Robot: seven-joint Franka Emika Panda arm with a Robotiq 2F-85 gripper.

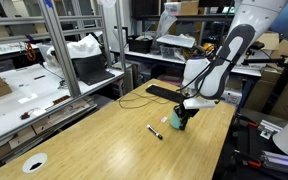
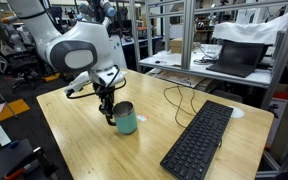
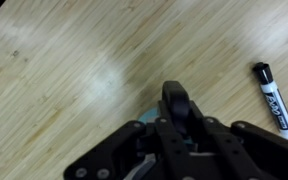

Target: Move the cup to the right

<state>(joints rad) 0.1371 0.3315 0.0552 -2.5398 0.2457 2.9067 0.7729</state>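
The teal-green cup (image 2: pixel 127 119) stands on the wooden table (image 2: pixel 79 140), also seen in an exterior view (image 1: pixel 175 120). My gripper (image 2: pixel 109 108) reaches down beside it at its dark handle. In the wrist view the fingers (image 3: pixel 176 108) are closed around the dark handle, and only a sliver of the teal cup (image 3: pixel 147 114) shows under them. The gripper also shows in an exterior view (image 1: pixel 184 108), right beside the cup. The cup's base touches the table.
A white marker pen (image 1: pixel 155 132) lies near the cup, also in the wrist view (image 3: pixel 274 98). A black keyboard (image 2: pixel 199 140) with a cable (image 2: pixel 174 98) lies beside it. A flat white disc (image 1: pixel 34 162) sits at a table corner. Shelving and a laptop stand behind.
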